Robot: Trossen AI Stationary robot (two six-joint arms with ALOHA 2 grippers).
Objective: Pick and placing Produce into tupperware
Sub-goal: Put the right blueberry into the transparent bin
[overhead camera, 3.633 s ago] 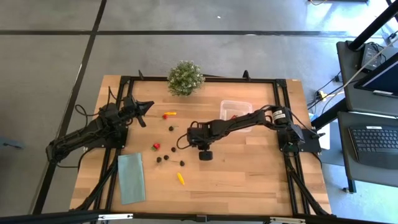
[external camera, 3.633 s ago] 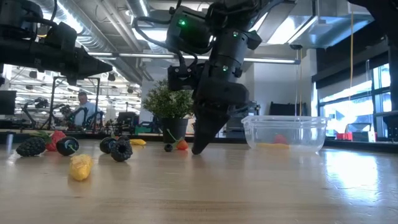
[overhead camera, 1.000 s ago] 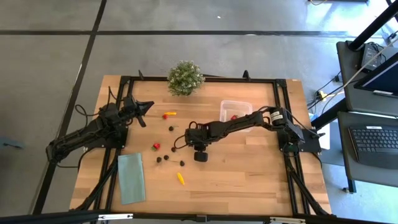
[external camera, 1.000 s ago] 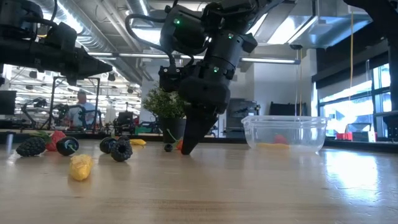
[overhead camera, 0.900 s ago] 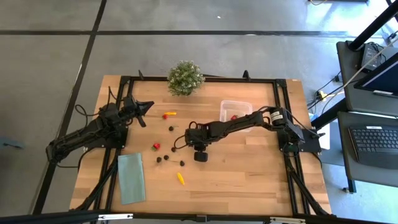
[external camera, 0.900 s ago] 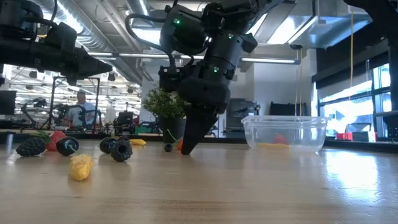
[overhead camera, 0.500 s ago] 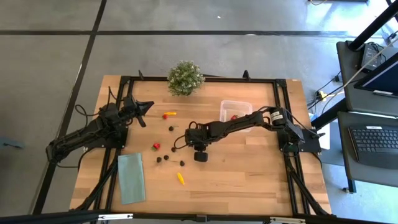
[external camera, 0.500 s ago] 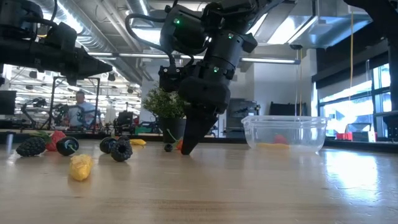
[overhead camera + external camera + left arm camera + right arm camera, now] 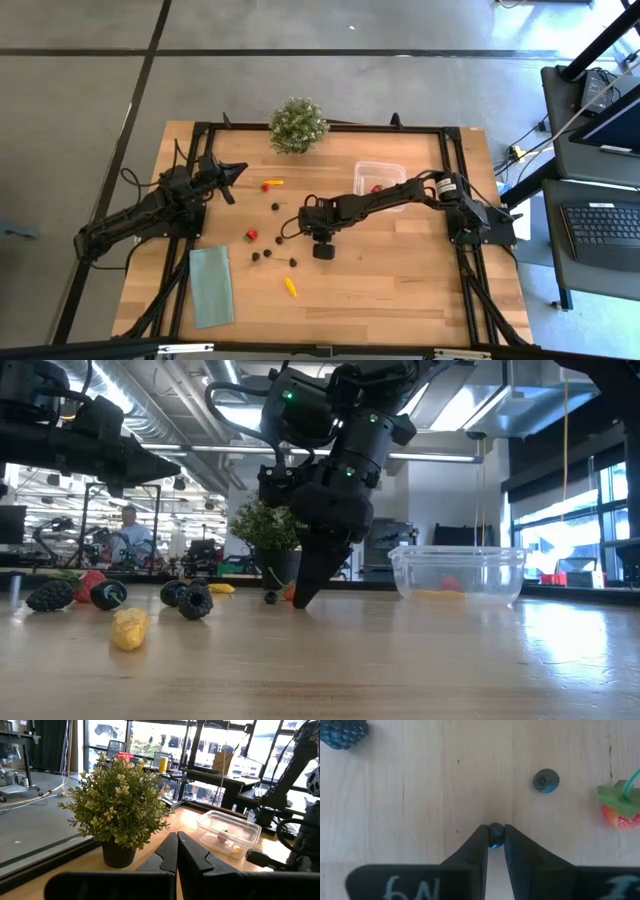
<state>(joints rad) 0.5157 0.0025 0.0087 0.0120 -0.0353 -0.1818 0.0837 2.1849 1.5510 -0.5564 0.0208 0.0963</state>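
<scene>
Right claw (image 9: 495,837): tips down on the wooden surface (image 9: 400,270), fingers narrowed onto a small dark blue berry (image 9: 496,835), one fingertip on each side. Grip looks made, though whether the berry is off the surface can't be told. In the low view the right claw (image 9: 300,595) stands steep, tip at surface level.

Left claw (image 9: 176,851): fingers closed together, empty, parked near the potted plant (image 9: 117,810) at the surface's far left. Waiting.

Key relation: tupperware (image 9: 379,177) lies to the right of the right claw (image 9: 296,232) and farther toward the plant side, along the right arm's own reach. Right arm is plainly the nearer one; left arm is well apart from the box. Berry is round, so no long axis to consider.

Box contents: a red piece (image 9: 376,187) seen from above; low view shows a red and a yellowish piece inside the tupperware (image 9: 458,573).

Produce left on the surface: second dark berry (image 9: 546,780) and a strawberry (image 9: 620,807) near the claw, a blackberry (image 9: 342,731) farther off; yellow piece (image 9: 290,287) near the front, red-and-yellow piece (image 9: 271,184) toward the plant. Pale green cloth (image 9: 211,286) front left.

Judgement: task partly done; next move calls for a lift clear of the box rim, then carry back toward the box.
</scene>
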